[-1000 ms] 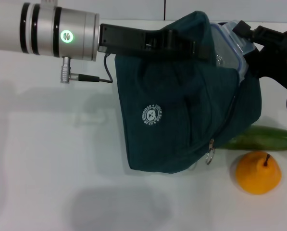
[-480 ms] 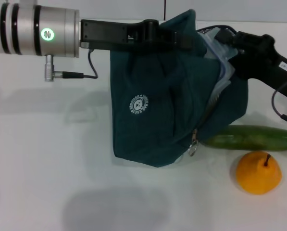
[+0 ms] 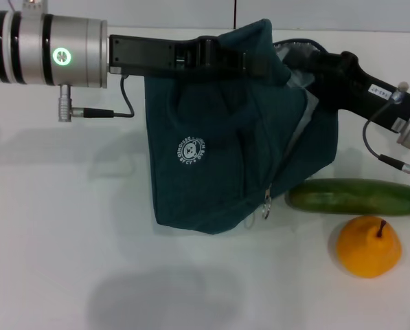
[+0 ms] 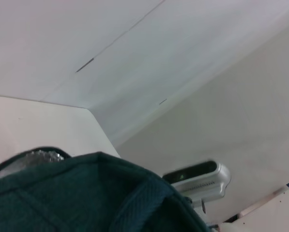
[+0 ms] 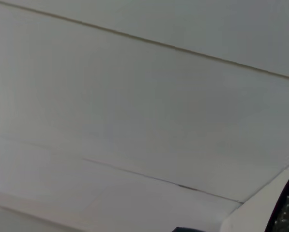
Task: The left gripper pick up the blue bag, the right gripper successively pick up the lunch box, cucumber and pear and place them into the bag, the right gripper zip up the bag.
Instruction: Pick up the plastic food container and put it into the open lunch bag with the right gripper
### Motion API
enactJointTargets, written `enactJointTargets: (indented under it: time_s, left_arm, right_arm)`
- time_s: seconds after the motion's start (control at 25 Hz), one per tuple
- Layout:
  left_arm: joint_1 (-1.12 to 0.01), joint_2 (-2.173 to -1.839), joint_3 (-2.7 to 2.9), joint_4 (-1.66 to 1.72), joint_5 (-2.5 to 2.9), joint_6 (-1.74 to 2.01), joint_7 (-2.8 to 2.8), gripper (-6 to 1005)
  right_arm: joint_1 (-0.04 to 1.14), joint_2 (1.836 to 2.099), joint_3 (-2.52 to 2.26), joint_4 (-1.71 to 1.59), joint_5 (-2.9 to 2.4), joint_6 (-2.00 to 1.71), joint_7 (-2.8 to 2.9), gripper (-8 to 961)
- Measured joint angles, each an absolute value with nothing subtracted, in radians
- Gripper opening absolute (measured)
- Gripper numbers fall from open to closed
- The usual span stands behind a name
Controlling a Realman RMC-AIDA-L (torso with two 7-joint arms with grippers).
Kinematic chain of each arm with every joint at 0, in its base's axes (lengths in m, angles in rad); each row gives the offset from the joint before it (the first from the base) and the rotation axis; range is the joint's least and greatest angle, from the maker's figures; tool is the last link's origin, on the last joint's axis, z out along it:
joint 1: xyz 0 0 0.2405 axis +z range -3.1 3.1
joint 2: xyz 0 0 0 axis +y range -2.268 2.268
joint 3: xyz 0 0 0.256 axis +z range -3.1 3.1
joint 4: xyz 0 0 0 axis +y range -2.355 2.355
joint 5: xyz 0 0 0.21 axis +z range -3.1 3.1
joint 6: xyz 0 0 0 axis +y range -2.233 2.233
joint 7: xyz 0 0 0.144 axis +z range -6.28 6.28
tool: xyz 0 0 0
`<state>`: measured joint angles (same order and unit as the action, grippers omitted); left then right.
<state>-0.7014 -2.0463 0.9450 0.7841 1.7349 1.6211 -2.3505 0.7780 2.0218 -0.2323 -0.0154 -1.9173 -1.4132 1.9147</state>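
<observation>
We see the left gripper (image 3: 249,62) clamped on the blue bag (image 3: 218,158); the right gripper (image 3: 308,65) reaches into its mouth at upper right, jaws hidden.

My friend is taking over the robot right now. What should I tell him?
Left claw grips the blue bag at its top edge and holds it up.
Right claw is at the bag's open mouth; its fingers are hidden.
The lunch box is partly visible in the bag's mouth.
Cucumber and pear lie on the table, right of the bag.
Left to do: cucumber in, pear in, then zip up.
</observation>
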Motion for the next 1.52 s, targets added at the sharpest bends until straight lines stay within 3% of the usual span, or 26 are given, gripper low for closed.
enactJointTargets:
  time_s: [0.36,0.92,1.24,1.52]
  left_arm:
    - [-0.708,-2.035,0.920,0.756,1.734,1.626,-2.329,57]
    - [-0.725,-2.000,0.919,0.695,1.683,1.628,-2.324,57]
    - [-0.728,-2.000,0.919,0.693,1.684,1.616,-2.295,57]
    - [-0.728,-2.000,0.919,0.681,1.689,1.584,-2.255,57]
  right_arm:
    - [0.832,2.024,-0.293,-0.012,-1.919,-1.439,1.912,151]
    - [0.809,2.016,-0.305,-0.067,-1.920,-1.417,1.914,154]
    - [0.801,2.013,-0.329,-0.094,-1.912,-1.418,1.922,329]
    - [0.789,2.014,-0.323,-0.123,-1.909,-1.465,1.922,393]
